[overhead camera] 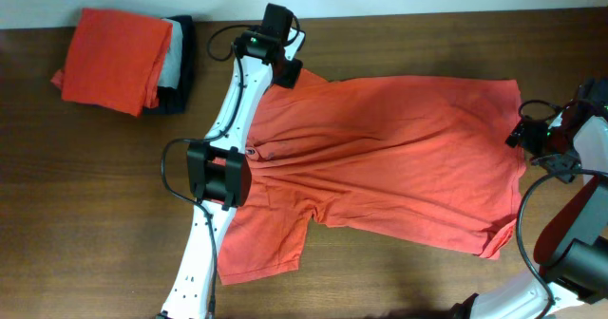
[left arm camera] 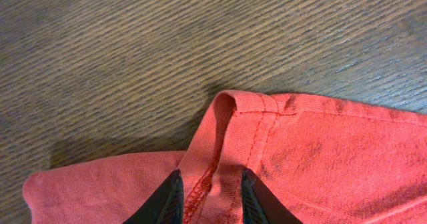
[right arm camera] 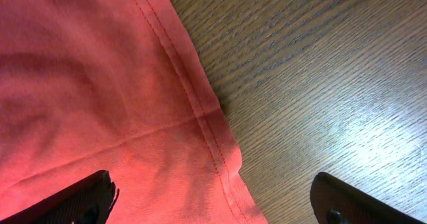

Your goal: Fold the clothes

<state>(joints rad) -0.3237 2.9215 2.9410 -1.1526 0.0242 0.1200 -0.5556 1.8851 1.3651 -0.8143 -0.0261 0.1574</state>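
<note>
Two black fingers (left arm camera: 167, 201) of the left gripper (left arm camera: 210, 197) fill the lower edge of the left wrist view, their bases cut off by the frame. They stand narrow, closing on a raised ridge of cloth on the one coral-red T-shirt (left arm camera: 320, 151)

Counted: one T-shirt (overhead camera: 399, 158), two arms, two grippers, and one pile of folded clothes at the table's (overhead camera: 95, 215) far left corner. An orange garment (overhead camera: 114, 58) tops the pile, with a grey layer (overhead camera: 169, 67) and a dark layer (overhead camera: 185, 44) mostly hidden beneath it

The T-shirt lies spread and wrinkled across the middle of the table, plain face up. The left arm (overhead camera: 223, 148) crosses its collar end and hides part of it. The left gripper (overhead camera: 285, 69) is closing on the far edge there

The right gripper (right arm camera: 220, 201) shows only two finger ends in the bottom corners. It is spread wide, holds nothing and hovers over the hem (right arm camera: 200, 114), cloth under one finger and bare wood under the other. From overhead it (overhead camera: 521, 132) sits at the shirt's right edge
</note>
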